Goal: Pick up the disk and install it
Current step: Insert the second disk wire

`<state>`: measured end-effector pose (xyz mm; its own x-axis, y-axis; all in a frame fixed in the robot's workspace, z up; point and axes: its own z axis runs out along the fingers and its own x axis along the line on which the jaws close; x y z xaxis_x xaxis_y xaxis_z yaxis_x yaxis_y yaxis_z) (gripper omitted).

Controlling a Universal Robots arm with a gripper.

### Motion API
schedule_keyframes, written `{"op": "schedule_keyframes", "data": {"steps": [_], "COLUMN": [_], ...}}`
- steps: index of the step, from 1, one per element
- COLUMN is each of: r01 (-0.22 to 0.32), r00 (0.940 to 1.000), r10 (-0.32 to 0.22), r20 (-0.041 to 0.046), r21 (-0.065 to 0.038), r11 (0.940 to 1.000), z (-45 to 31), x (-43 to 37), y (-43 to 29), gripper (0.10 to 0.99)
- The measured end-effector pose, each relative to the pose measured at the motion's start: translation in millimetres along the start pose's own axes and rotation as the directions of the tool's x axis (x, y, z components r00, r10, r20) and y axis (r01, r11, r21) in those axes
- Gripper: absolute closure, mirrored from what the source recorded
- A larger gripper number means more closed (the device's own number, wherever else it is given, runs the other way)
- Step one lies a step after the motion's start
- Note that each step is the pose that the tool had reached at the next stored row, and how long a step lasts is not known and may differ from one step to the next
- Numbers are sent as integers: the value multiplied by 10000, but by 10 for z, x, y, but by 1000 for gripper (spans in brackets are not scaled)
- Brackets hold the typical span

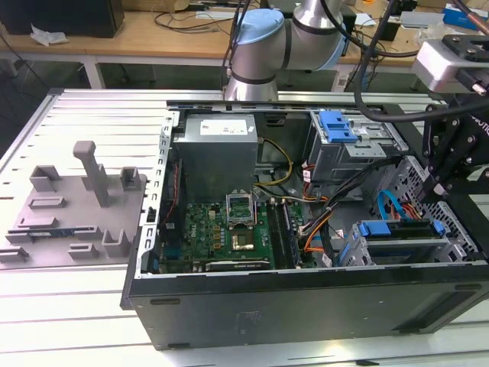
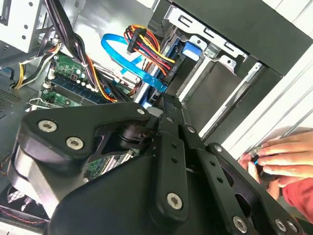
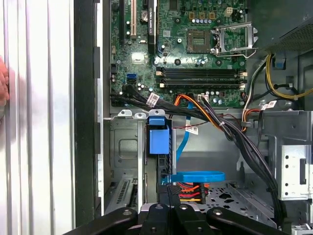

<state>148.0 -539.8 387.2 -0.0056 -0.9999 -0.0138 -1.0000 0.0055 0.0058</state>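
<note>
The disk [image 1: 405, 246], a silver drive in a blue bracket, stands on edge in the drive cage at the open computer case's front corner, on the exterior view's right. Its blue bracket end [image 3: 158, 139] also appears in the first wrist view, seated in the cage, and as a blue tab [image 2: 190, 49] in the second wrist view. My black gripper [image 1: 443, 180] hangs just above and behind that cage, apart from the disk. Nothing is visibly held in it.
A grey power supply [image 1: 218, 153] and the green motherboard [image 1: 229, 229] fill the case's middle. Bundled cables [image 1: 328, 222] and a blue data cable [image 1: 386, 205] run beside the cage. A blue latch [image 1: 338, 126] tops the rear bay. A person's hand [image 2: 281, 156] rests outside the case.
</note>
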Motion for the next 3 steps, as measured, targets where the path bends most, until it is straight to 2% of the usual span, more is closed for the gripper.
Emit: {"op": "schedule_keyframes", "data": {"steps": [3], "r01": [-1], "r00": [10000], "r10": [1], "r20": [-3], "r21": [0], "r11": [10000], "z": [0], "x": [0], "y": [0], "gripper": [980]}}
